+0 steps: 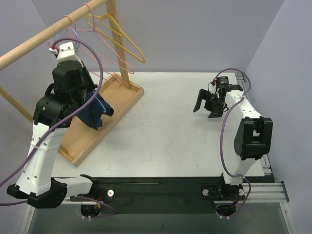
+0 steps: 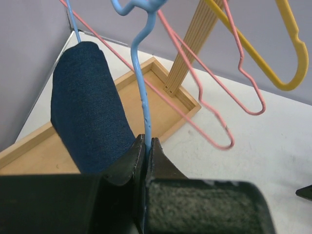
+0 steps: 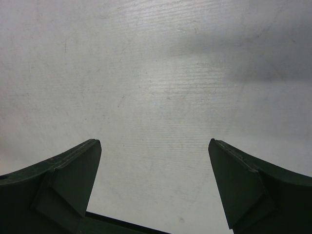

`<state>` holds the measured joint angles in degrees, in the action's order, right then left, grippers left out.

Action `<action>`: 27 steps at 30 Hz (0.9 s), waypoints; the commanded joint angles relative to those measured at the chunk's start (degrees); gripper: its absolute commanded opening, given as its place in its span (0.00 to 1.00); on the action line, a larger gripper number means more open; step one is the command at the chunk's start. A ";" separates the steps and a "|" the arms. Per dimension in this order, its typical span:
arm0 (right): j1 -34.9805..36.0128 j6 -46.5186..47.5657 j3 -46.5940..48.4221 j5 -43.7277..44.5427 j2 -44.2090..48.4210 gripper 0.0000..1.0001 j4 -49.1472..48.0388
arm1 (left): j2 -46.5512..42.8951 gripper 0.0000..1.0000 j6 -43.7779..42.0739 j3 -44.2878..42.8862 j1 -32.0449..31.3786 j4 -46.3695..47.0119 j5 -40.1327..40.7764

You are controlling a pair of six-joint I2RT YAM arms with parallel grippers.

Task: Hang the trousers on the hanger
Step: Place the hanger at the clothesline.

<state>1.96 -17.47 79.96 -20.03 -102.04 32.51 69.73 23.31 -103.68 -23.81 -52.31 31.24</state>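
Observation:
The light-blue wire hanger (image 2: 142, 78) hangs in front of my left gripper (image 2: 146, 142), which is shut on its wire just below the hook. The dark navy trousers (image 2: 87, 112) are draped over the hanger to the left of the jaws. In the top view they hang as a folded bundle (image 1: 95, 113) beside the raised left arm, above the wooden base. A thin stretch of the blue wire (image 1: 73, 33) shows near the rod. My right gripper (image 1: 207, 108) is open and empty above the bare table; its fingers (image 3: 73, 170) stand wide apart.
A wooden rail (image 1: 44, 36) crosses the top left, carried by an upright post (image 1: 122, 53) on a wooden base tray (image 1: 114, 109). A yellow hanger (image 1: 124, 39) and pink hangers (image 1: 109, 58) hang from the rail. They also show in the left wrist view (image 2: 292, 53), (image 2: 214, 131).

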 commanded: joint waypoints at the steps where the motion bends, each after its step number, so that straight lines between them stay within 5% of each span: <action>1: 0.24 0.86 1.16 -0.97 -0.97 0.98 1.24 | 1.63 0.00 -2.92 -7.06 2.28 10.91 -0.92; 10: 0.24 1.04 1.07 -1.59 -1.50 0.98 1.24 | 4.18 0.00 0.15 -9.70 11.41 13.55 -5.48; 22: 0.24 1.30 -0.07 -1.59 -0.53 0.98 1.15 | 3.92 0.00 10.34 1.35 26.42 18.91 -21.56; 27: 0.24 1.39 -0.42 -1.41 0.09 0.98 1.24 | 2.86 0.00 9.65 4.88 26.80 19.97 -23.51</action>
<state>1.96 -16.67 79.90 -21.10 -102.98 32.45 74.37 31.16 -99.81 1.96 -40.45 11.42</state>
